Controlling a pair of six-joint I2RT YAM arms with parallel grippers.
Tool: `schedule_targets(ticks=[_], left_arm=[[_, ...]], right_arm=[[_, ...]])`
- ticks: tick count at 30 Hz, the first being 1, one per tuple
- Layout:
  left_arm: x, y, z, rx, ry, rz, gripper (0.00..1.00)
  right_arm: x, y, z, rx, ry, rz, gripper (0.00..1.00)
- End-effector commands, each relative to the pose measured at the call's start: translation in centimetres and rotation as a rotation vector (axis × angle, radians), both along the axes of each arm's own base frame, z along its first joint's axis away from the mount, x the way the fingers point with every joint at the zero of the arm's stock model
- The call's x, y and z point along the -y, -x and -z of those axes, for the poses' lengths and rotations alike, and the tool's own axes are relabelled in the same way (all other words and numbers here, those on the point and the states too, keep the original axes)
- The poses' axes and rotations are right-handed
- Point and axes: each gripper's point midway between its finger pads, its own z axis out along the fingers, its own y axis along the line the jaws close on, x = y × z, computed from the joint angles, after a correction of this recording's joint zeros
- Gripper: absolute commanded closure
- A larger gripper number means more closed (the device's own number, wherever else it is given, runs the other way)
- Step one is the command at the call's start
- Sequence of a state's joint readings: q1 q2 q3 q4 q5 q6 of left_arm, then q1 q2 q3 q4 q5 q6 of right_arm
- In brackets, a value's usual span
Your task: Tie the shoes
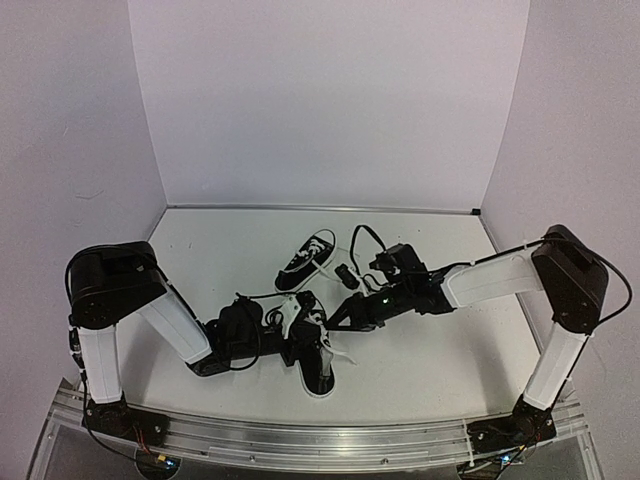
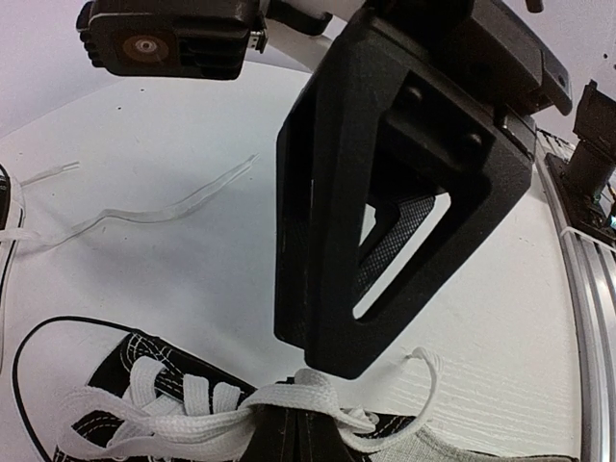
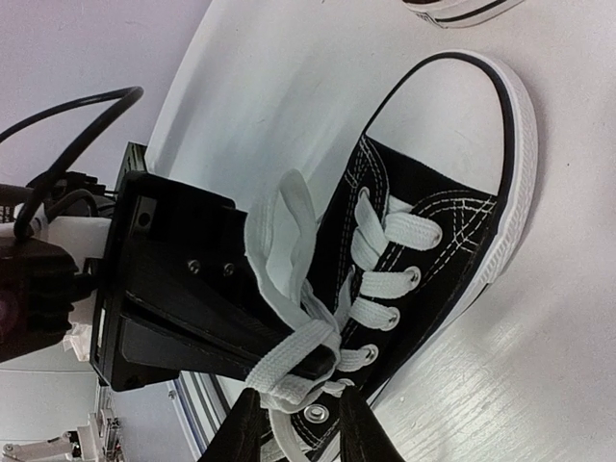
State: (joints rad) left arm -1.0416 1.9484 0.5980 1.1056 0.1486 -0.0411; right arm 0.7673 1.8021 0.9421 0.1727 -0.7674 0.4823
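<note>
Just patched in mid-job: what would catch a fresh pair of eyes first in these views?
Both pincers crowd the near shoe at the front centre of the table. The left pincer is shut on a raised loop of white lace by the tongue, and the right pincer has its fingers apart just beside it. The second shoe lies alone farther back, its loose lace trailing on the table.

On the white desk [image 1: 450,350], the near shoe [image 1: 322,378] lies with its white toe cap pointing to 12 o'clock. The far shoe [image 1: 305,265] sits apart at its 12 o'clock, toe towards 1 o'clock. The left arm [image 1: 175,325] reaches in from 9 o'clock and the right arm [image 1: 495,280] from 2 o'clock. The left fingers [image 1: 292,322] and right fingers [image 1: 338,316] meet close together over the near shoe's white laces [image 1: 303,312].
</note>
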Motion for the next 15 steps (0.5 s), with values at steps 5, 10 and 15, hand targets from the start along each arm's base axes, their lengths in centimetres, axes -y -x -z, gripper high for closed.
schedule_targets(ticks=[5, 10, 15], left_arm=[[1.0, 0.2, -1.0, 0.024, 0.022, 0.037, 1.00], [1.0, 0.2, -0.9, 0.022, 0.021, 0.041, 1.00], [1.0, 0.2, -0.9, 0.026, 0.015, 0.045, 1.00]], right_arm=[[-0.8, -0.2, 0.5, -0.012, -0.023, -0.016, 0.77], [-1.3, -0.1, 0.2, -0.021, -0.049, -0.032, 0.78], [-1.6, 0.0, 0.0, -0.026, -0.067, -0.045, 0.78]])
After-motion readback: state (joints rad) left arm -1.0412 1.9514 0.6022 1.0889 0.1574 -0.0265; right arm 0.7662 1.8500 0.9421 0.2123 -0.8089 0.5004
